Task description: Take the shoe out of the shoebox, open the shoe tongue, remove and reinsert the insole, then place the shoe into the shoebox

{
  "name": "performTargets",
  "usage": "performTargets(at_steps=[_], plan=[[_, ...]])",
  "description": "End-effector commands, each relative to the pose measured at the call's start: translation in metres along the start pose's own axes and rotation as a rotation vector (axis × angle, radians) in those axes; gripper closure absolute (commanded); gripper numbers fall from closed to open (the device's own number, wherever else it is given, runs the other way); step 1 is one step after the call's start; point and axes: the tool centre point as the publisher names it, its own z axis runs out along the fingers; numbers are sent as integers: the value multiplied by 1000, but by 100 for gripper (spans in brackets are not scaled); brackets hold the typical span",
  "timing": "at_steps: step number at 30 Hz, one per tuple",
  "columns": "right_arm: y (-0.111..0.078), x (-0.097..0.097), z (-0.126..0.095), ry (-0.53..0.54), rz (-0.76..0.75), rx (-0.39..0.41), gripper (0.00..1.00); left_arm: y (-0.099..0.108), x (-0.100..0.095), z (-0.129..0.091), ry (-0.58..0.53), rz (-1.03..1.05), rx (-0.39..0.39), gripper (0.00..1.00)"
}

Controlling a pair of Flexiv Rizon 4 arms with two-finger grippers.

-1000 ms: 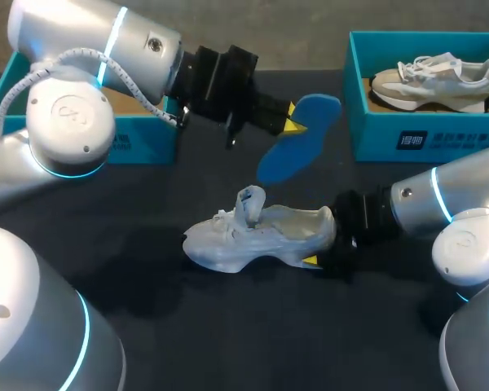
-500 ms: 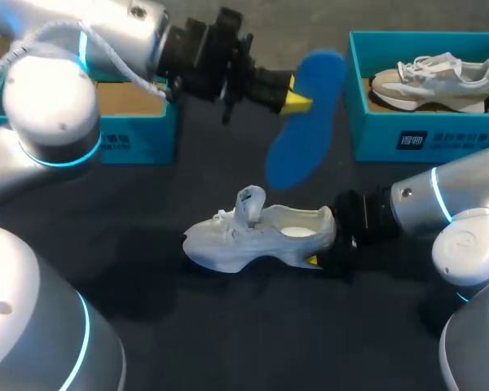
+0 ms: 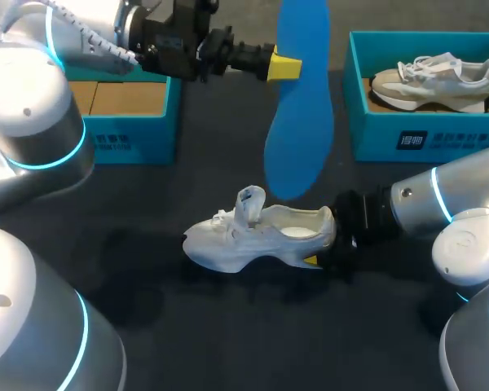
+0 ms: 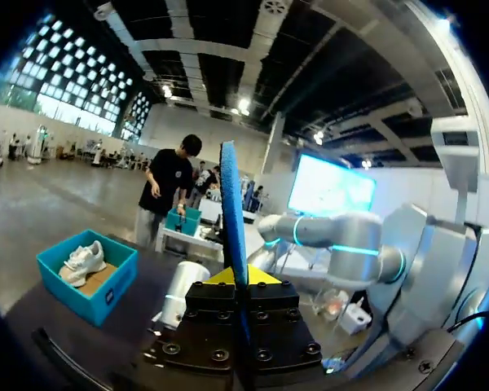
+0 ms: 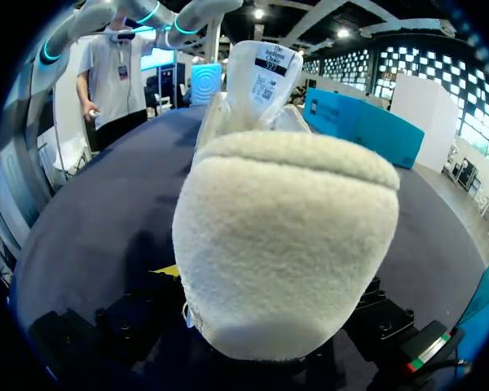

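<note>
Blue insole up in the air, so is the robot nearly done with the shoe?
Done: the shoe is out on the table, its tongue stands up, and the insole is out. In hand: the left gripper pinches the insole in its fingers above the shoe; the right gripper is at the heel. Left: slide the insole back in and put the shoe into the shoebox.

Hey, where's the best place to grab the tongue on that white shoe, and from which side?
Probably pinch the tongue near its top edge, coming down from above. It stands upright, clear of the shoe opening, so both flat faces are free.
</note>
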Motion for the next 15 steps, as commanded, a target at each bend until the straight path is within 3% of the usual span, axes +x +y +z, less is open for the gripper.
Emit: performTargets(at_steps=[1, 15], plan=[[0, 1, 2, -1, 0, 4, 100, 2, 19, 0, -15, -184, 59, 100], [0, 1, 2, -1, 0, 4, 100, -32, 70, -16, 170, -421, 89, 100]])
